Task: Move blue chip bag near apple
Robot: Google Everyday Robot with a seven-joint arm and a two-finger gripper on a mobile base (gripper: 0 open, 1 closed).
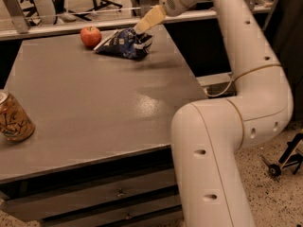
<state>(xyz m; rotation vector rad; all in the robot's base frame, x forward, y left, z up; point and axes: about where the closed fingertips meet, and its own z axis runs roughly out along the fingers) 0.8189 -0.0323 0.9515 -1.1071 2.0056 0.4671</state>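
The blue chip bag lies at the far side of the grey table, its left white edge close to the red apple, a small gap between them. My gripper reaches down from the upper right and is open above the bag's right top edge. The tan fingers are spread apart. The bag's left end rests on the table.
A tan patterned drink can stands at the table's left front edge. My white arm runs along the table's right side. A rail borders the table's far edge. Drawers sit under the front.
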